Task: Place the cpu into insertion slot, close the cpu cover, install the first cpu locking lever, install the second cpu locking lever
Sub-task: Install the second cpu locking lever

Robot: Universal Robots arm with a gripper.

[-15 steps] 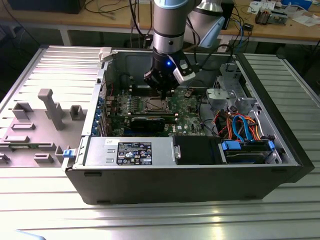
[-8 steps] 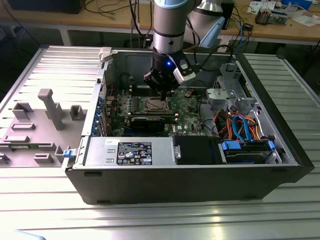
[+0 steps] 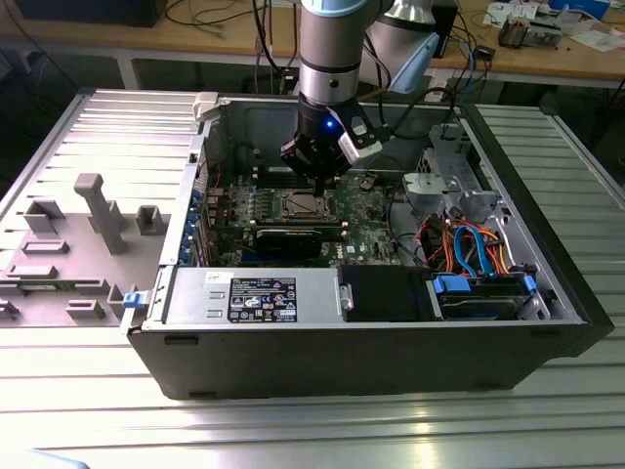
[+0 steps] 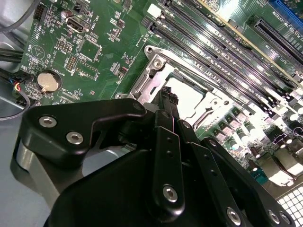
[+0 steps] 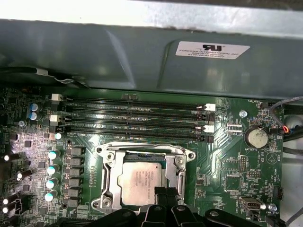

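Over the open computer case (image 3: 176, 337), the gripper (image 3: 314, 178) hangs just above the insertion slot (image 3: 301, 204).

From the exterior view, the arm reaches down into the case, its tool poised over the socket on the green motherboard (image 3: 366, 230), with the black power-supply box (image 3: 264, 296) nearer the camera. In the second wrist view, the gripper (image 4: 168, 97) has its black fingers (image 4: 166, 142) pressed together, nothing between them, their tips over the cpu cover (image 4: 154, 75). In the first wrist view, the cpu (image 5: 142, 179) sits seated inside the insertion slot (image 5: 110, 189), the silver cpu cover (image 5: 144, 152) lying closed around it, the gripper (image 5: 164, 194) clenched at its edge, beside the memory slots (image 5: 132, 118).
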